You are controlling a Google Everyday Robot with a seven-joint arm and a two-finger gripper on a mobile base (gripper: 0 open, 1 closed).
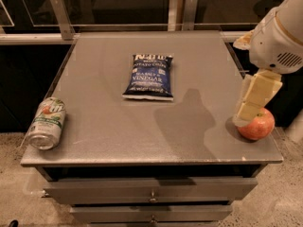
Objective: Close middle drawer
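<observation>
The grey cabinet (142, 145) fills the camera view, seen from above and in front. Below its front edge two drawer fronts show. The upper drawer front (94, 189), with a small knob (152, 196), sits a little back under the edge. The lower drawer front (109, 214) sits slightly further back, with its own knob (152, 218). I cannot tell which of them is the middle drawer. My gripper (247, 111) hangs at the right edge of the cabinet top, well above an apple, far from the drawers.
On the cabinet top lie a blue chip bag (149, 76) in the middle, a green-and-white soda can (46, 123) on its side at the front left corner, and a red apple (258, 125) at the front right. A rail and posts (60, 18) run behind.
</observation>
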